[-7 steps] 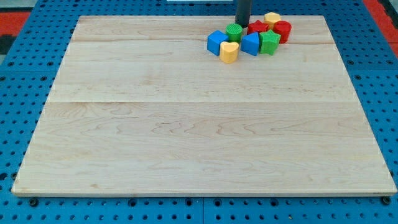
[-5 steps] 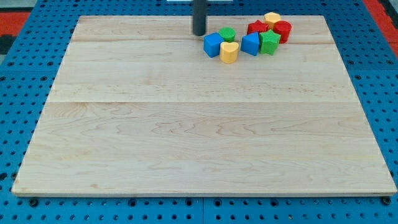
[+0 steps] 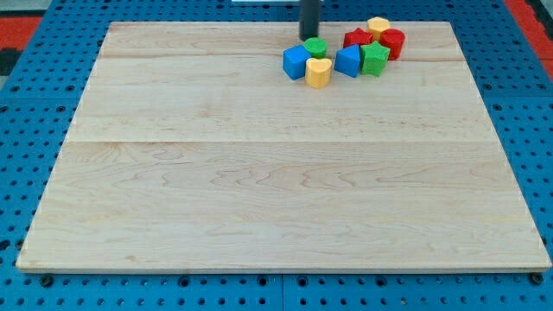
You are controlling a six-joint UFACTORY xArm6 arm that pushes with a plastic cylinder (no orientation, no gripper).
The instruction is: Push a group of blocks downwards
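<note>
A cluster of blocks sits near the board's top edge, right of centre. It holds a blue cube point(image 3: 296, 62), a yellow heart-shaped block point(image 3: 318, 72), a green cylinder point(image 3: 316, 48), a blue block point(image 3: 348, 60), a green star-like block point(image 3: 373, 59), a red star-like block point(image 3: 357, 39), a red cylinder point(image 3: 391, 42) and a yellow block point(image 3: 378, 25). My tip point(image 3: 308, 36) stands just above the green cylinder, at the cluster's upper left.
The wooden board point(image 3: 276, 173) lies on a blue pegboard surface point(image 3: 34, 104). Red pegboard shows at the view's top corners point(image 3: 22, 22).
My tip swung from above the green cylinder out to the cluster's left, then back right to just above it. The green cylinder and blue cube shifted slightly left.
</note>
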